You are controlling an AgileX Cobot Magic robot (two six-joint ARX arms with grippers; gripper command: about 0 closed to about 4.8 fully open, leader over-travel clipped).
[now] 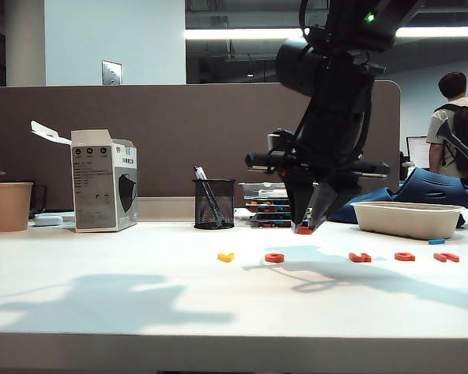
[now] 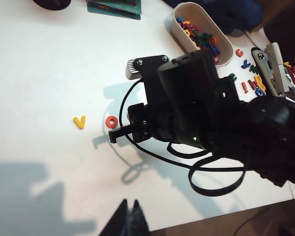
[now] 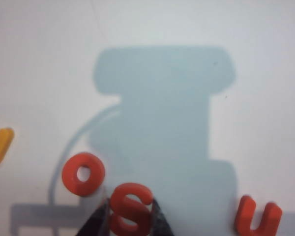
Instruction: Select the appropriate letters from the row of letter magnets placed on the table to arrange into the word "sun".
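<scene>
With your right pincer (image 3: pixel 130 216) gripping the S (image 3: pixel 130 206) aloft, your left pincer (image 2: pixel 129 221) idles closed at the surface's (image 1: pixel 101 312) 7 o'clock; U (image 3: pixel 258 221) and N remain.

Bright ceiling strip lights (image 1: pixel 242 33) shine from behind the brown partition panel (image 1: pixel 171 140), so soft grey shadows fall forward on the smooth white table (image 1: pixel 101 343). The right wrist view is slightly blurred.

Exterior low, frontal; wrists look down – sharing table (image 1: pixel 101 304)
</scene>
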